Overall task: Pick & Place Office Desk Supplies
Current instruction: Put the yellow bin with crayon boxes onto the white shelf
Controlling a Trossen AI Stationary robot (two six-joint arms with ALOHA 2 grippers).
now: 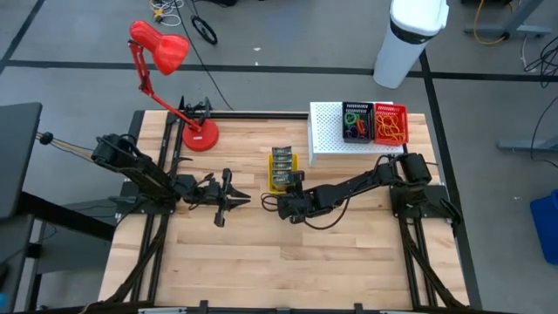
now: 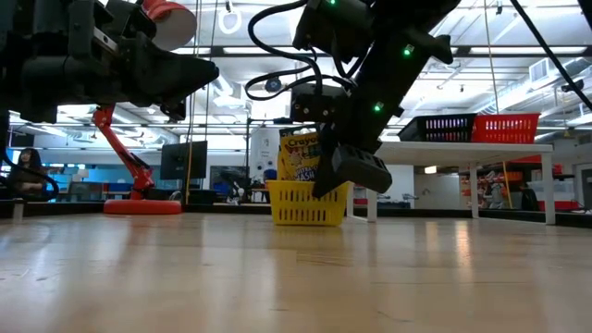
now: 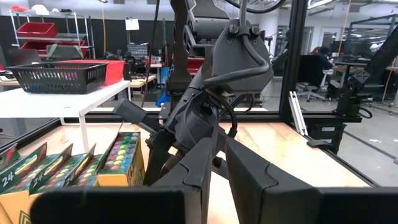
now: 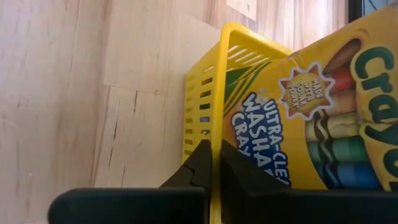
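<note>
Here we see the right end effector [image 4: 211,163] clenched on the yellow basket's [image 4: 208,93] rim, crayon boxes [image 4: 317,118] inside; we should lift level, slowly.

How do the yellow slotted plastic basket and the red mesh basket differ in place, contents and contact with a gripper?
The yellow slotted plastic basket stands on the wooden table; the red mesh basket sits on the white perforated riser. The yellow one holds crayon boxes, the red one orange bands. The right gripper is shut on the yellow one's rim; the red one is untouched. Both are open-topped.
</note>
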